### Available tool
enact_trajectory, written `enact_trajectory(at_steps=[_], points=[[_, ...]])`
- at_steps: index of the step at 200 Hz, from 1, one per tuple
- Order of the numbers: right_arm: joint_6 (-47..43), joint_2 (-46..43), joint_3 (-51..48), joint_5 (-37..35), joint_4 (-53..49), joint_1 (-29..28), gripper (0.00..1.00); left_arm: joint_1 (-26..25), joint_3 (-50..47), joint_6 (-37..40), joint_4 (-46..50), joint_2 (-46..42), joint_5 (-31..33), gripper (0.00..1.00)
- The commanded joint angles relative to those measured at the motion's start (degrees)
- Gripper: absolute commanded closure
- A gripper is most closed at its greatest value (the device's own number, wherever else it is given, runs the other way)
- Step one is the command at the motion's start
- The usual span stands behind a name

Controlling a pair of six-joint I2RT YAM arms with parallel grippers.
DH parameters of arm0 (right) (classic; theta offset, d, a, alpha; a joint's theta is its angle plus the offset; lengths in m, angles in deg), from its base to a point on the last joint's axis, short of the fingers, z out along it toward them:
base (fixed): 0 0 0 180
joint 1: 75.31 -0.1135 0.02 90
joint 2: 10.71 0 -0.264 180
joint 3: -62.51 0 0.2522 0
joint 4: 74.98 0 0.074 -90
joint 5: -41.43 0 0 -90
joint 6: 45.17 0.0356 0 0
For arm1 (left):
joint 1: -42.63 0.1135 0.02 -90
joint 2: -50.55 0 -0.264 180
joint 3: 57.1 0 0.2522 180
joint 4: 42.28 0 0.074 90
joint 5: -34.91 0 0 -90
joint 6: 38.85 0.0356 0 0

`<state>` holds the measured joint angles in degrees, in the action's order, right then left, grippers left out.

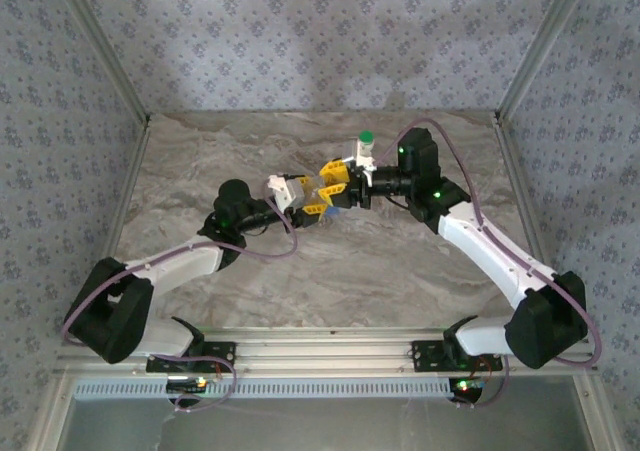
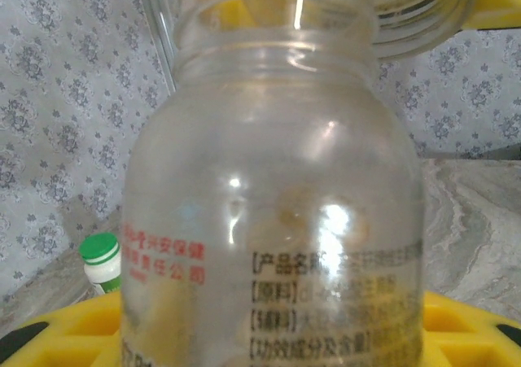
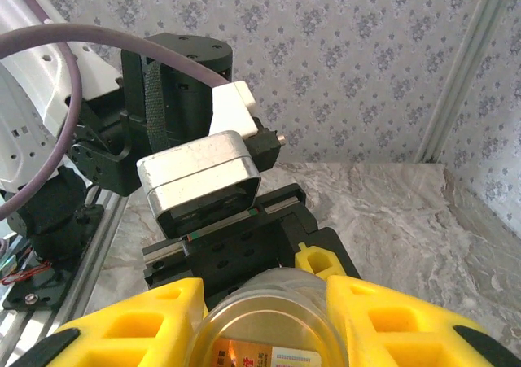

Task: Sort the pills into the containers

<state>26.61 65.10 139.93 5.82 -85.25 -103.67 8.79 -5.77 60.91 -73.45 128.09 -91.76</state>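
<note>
Because both arms meet in mid-air above the middle of the table (image 1: 330,271), well away from every edge, we judge the main danger to be a spill. Anything that slips here drops onto the marbled top and scatters.

The left gripper (image 1: 312,203) pinches a clear bottle (image 2: 273,220) across its belly, with the neck uncapped and pointing up in the left wrist view. The wall looks smooth and rounded, so a twist or pull from the other arm could turn it in the yellow fingers (image 2: 468,326) or tip the open mouth over.

The right gripper (image 3: 264,328) is clamped on a clear round piece (image 3: 260,302) right at that neck. We cannot tell whether it is a cap or a second vessel. If it comes away at an angle, it may catch the threaded rim and jolt the bottle.

The green-capped bottle (image 2: 102,261) stands upright near the far edge, close behind the right wrist, where a wide swing could topple it.

A bluish fleck (image 1: 335,204) under the grippers may be the pill box, but it is too small to be sure. If the pour is not lined up over it, we expect the contents to land on the table. Pale blurs (image 2: 285,214) inside the bottle may be pills.
</note>
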Motion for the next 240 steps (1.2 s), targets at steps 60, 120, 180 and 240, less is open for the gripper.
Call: enact_trajectory(at_steps=[60, 120, 180, 240], points=[[6.1, 0.3, -2.0, -5.3, 7.5, 1.1, 1.0, -1.5, 1.9, 1.7, -2.9, -1.9, -5.9, 0.97], [7.8, -1.5, -2.6, -7.4, 8.6, 1.5, 1.0, -1.5, 2.3, 1.8, -1.9, -1.8, -5.1, 0.97], [7.5, -3.5, -2.6, -3.3, 6.6, 2.1, 1.0, -1.6, 2.4, 1.8, -1.6, -2.0, -4.6, 0.97], [-2.9, -0.1, 1.1, 1.9, -6.6, -0.5, 1.0, -2.0, 2.6, 2.2, -0.9, -2.5, -5.6, 0.97]])
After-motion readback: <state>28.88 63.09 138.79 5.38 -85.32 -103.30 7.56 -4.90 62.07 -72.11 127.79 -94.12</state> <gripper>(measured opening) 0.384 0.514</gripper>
